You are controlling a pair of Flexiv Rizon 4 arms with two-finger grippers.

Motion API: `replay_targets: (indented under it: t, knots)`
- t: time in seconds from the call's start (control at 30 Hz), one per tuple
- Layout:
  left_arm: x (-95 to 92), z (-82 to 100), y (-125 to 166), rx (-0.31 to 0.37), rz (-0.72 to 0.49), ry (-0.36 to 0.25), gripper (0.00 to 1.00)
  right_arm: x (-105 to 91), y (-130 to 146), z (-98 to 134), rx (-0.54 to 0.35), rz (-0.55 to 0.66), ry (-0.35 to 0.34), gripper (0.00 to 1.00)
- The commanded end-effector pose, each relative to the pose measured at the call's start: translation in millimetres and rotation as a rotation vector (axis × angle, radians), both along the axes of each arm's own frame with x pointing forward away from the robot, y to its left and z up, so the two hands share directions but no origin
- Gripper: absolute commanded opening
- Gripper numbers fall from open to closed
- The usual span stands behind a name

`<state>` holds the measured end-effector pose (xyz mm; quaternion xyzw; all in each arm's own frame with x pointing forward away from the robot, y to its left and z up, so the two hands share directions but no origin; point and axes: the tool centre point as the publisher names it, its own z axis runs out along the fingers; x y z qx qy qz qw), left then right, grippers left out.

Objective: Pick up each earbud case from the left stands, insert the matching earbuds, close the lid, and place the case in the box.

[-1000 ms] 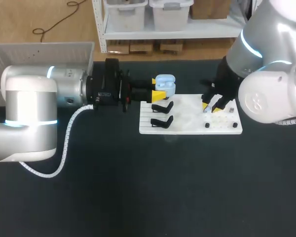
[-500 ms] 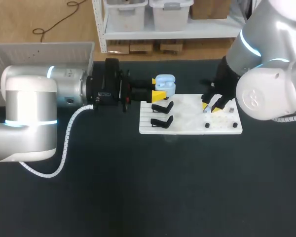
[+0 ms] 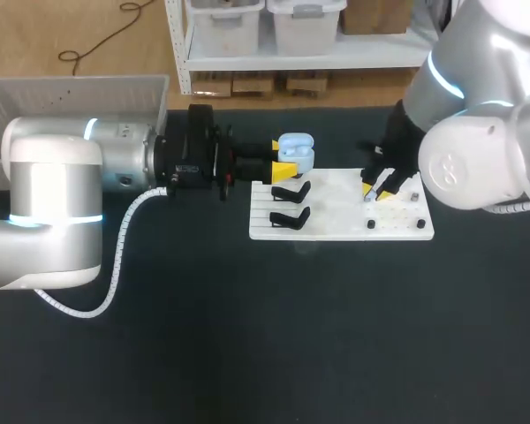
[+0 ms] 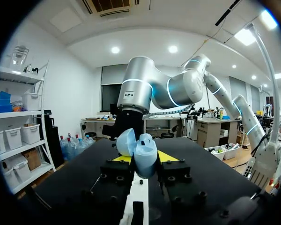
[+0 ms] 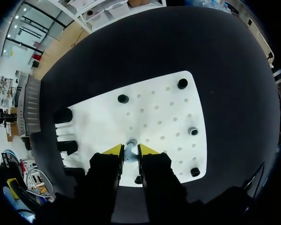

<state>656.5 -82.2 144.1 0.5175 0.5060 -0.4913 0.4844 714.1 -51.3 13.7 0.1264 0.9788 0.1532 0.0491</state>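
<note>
Matte black table (image 3: 203,353) is carrying one flat white board (image 3: 336,228), round-cornered and dotted with small holes. You are seeing the left gripper (image 4: 144,159) clamping its two yellow tips on one glossy pale-blue earbud case (image 4: 141,146). The case is egg-smooth with its lid standing open, and it is sitting just past the board's far edge near the left corner. Three black clip-shaped stands (image 3: 291,190) are sitting side by side on the board's left end, just beside the case. The right gripper (image 5: 130,149) is pinching one small pale round earbud (image 5: 129,155) from both sides, over the board's right half. Four black round pegs (image 5: 123,99) are showing plainly around it (a fifth may be hiding beside a finger). A broad stretch of table is lying between the board and the near edge. One white slatted box (image 3: 79,93) is sitting off the far-left corner, well apart from the case.
</note>
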Motion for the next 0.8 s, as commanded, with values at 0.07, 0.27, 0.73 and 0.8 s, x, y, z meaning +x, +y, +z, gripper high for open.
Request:
replay_targets:
  t: [0.07, 0.27, 0.73, 0.8]
  knots:
    - [-0.6, -0.7, -0.2, -0.002, 0.004, -0.002, 0.0, -3.2, 1.3, 5.4, -0.001, 0.002, 0.001, 0.0]
    - [-0.6, -0.7, -0.2, -0.002, 0.004, -0.002, 0.0, -10.2, 3.2, 24.2, -0.001, 0.004, -0.013, 0.0]
    - [-0.6, -0.7, -0.2, -0.002, 0.004, -0.002, 0.0, -35.1, -3.3, 97.5, -0.019, -0.044, -0.02, 0.0]
    - [-0.6, -0.7, -0.2, -0.002, 0.004, -0.002, 0.0, -39.5, -2.0, 111.6, -0.045, -0.053, -0.033, 0.0]
